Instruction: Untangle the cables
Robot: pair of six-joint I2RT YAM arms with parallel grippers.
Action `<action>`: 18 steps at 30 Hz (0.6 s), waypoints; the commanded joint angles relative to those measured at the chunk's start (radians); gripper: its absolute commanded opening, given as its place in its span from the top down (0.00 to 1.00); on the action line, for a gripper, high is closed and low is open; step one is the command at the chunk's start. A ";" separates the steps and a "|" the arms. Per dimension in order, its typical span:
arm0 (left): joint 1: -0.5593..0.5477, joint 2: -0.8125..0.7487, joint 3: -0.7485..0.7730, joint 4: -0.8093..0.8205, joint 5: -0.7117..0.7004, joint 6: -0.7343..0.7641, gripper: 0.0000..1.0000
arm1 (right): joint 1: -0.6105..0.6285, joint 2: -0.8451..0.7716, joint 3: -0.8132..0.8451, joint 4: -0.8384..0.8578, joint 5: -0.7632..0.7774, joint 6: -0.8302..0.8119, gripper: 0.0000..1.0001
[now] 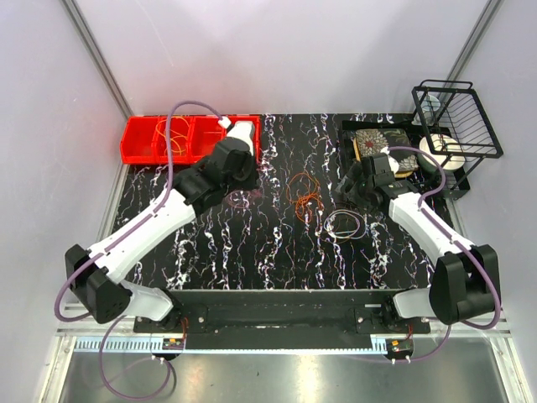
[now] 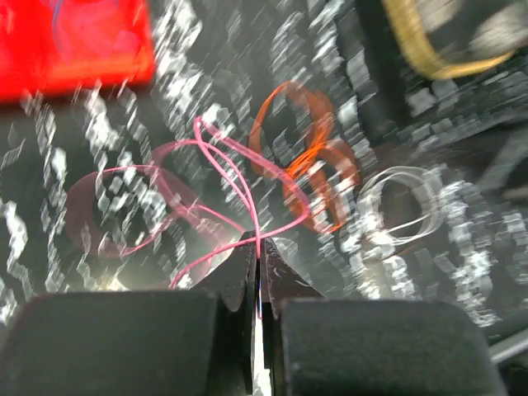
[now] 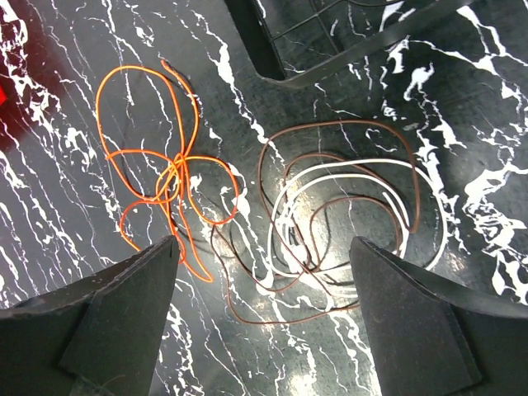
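- Left gripper [image 2: 257, 249], lower centre of the left wrist view, pinches the pink cable [image 2: 224, 167], likely to lift it free.
- Right gripper [image 3: 262, 244], spread wide, hangs over the tangled brown cable [image 3: 330, 123] and white cable [image 3: 379, 161].

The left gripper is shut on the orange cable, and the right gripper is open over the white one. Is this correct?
No. The left wrist view shows the left gripper shut on the pink cable, not the orange cable. The right gripper is open over the white cable.

Red compartment bin [image 1: 132, 154] at far left, black wire rack [image 1: 477, 126] at far right, black white-veined tabletop [image 1: 252, 252] beneath
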 commanded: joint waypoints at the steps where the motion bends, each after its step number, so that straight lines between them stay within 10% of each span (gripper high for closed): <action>1: 0.058 -0.079 0.013 0.045 -0.015 -0.021 1.00 | -0.006 0.014 -0.004 0.052 -0.056 -0.021 0.11; 18: 0.282 0.025 0.155 0.053 0.071 0.020 1.00 | -0.004 0.054 0.004 0.053 -0.107 -0.022 0.14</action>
